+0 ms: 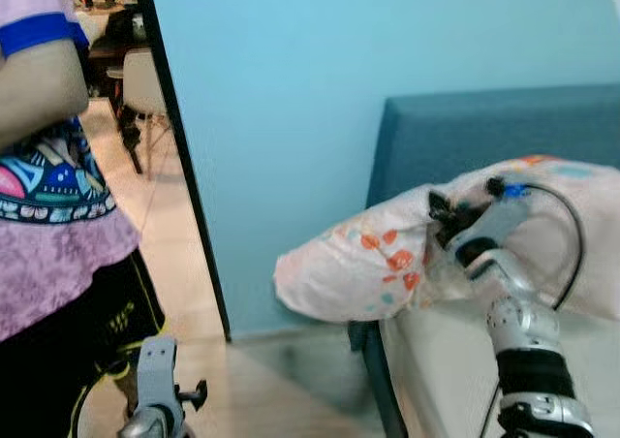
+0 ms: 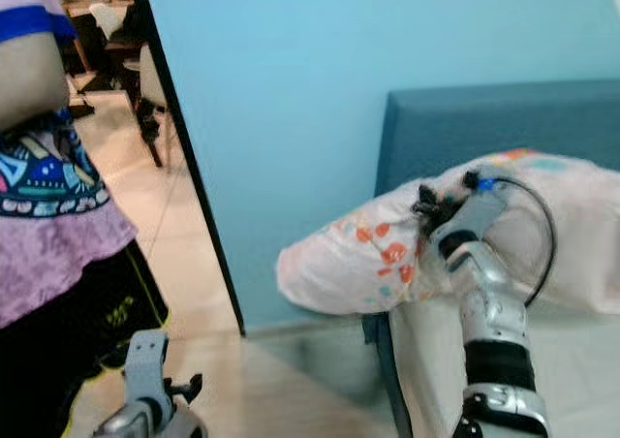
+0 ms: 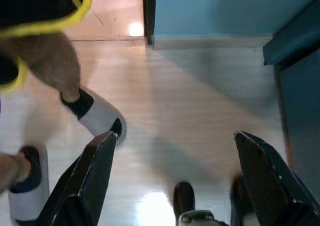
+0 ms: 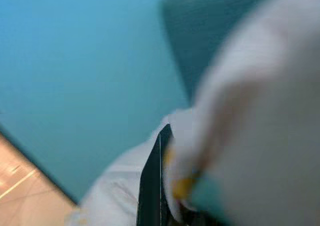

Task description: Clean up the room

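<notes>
right gripper is pinching a floral pillow, jaws clamped on its cover; pillow is overhanging the bed edge. left gripper is hanging w/ jaws apart. tidying looks mid-way; pillow not yet placed.

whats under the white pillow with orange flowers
The white flower-print pillow rests on the pale bed edge, held by the right hand; its end overhangs the floor. The contact beneath is covered.
</notes>
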`<state>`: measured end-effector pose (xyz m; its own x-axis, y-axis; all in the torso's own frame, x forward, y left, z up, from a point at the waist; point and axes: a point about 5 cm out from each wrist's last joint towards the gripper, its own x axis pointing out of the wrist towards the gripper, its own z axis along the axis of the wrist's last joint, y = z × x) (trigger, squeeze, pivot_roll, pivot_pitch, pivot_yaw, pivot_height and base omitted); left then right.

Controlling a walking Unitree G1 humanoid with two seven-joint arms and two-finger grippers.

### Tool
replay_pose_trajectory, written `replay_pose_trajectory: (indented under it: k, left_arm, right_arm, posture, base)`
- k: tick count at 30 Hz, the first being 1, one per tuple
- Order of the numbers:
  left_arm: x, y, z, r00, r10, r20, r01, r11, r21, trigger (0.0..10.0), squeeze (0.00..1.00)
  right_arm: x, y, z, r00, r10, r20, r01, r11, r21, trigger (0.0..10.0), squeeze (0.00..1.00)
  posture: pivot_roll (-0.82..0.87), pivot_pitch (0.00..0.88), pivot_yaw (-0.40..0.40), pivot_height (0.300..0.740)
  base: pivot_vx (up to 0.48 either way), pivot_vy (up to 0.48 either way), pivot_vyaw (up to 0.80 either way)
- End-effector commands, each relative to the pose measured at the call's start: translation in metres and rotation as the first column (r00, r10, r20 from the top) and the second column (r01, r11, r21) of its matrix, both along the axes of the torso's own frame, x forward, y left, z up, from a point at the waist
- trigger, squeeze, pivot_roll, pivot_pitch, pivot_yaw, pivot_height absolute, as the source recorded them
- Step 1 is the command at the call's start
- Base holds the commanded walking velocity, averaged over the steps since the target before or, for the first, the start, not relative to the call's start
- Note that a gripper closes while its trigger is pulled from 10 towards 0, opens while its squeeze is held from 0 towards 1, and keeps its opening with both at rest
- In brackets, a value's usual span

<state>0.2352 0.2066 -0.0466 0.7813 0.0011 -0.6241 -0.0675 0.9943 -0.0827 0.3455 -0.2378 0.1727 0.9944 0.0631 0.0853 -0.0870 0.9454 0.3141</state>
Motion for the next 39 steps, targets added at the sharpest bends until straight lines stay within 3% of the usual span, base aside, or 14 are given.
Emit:
replay_pose_trajectory:
  k: [1,10,19,23,29,39]
  left_arm:
    - [-0.001,-0.003,-0.002,1.000,-0.020,-0.010,0.020,1.000,0.000,10.0,0.00]
    - [0.004,-0.014,0.000,0.996,-0.084,0.004,0.084,0.996,-0.004,10.0,0.00]
    - [0.004,-0.016,0.001,0.996,-0.089,0.009,0.089,0.996,-0.006,10.0,0.00]
    - [0.005,-0.015,0.001,0.997,-0.074,0.010,0.074,0.997,-0.012,10.0,0.00]
    - [0.005,-0.015,0.001,0.999,-0.050,0.002,0.050,0.998,-0.032,10.0,0.00]
    - [0.005,-0.019,0.000,0.998,-0.061,0.002,0.061,0.997,-0.047,10.0,0.00]
  right_arm:
    - [-0.001,-0.005,0.016,0.997,-0.016,0.072,0.017,1.000,-0.002,10.0,0.00]
    - [-0.003,-0.012,0.016,0.998,-0.041,0.044,0.040,0.999,0.021,10.0,0.00]
    - [-0.004,-0.013,0.014,0.998,-0.045,0.036,0.044,0.998,0.032,10.0,0.00]
    - [-0.005,-0.015,0.016,0.998,-0.053,0.046,0.051,0.998,0.033,10.0,0.00]
    - [-0.004,-0.010,0.015,0.999,-0.027,0.036,0.026,0.999,0.025,10.0,0.00]
    - [-0.002,-0.004,0.015,1.000,-0.006,0.021,0.006,1.000,-0.006,10.0,0.00]
  posture:
    - [-0.04,0.000,-0.015,0.740]
    - [-0.05,0.000,-0.009,0.740]
    - [-0.05,0.000,-0.010,0.740]
    - [-0.05,0.000,-0.012,0.740]
    - [-0.05,0.000,-0.017,0.740]
    - [-0.05,0.000,-0.018,0.740]
  base:
    - [0.480,0.000,0.00]
    - [0.480,0.000,-0.23]
    - [0.480,0.000,-0.75]
    - [0.453,0.000,0.00]
    - [0.000,0.000,0.00]
    - [0.000,-0.438,0.00]
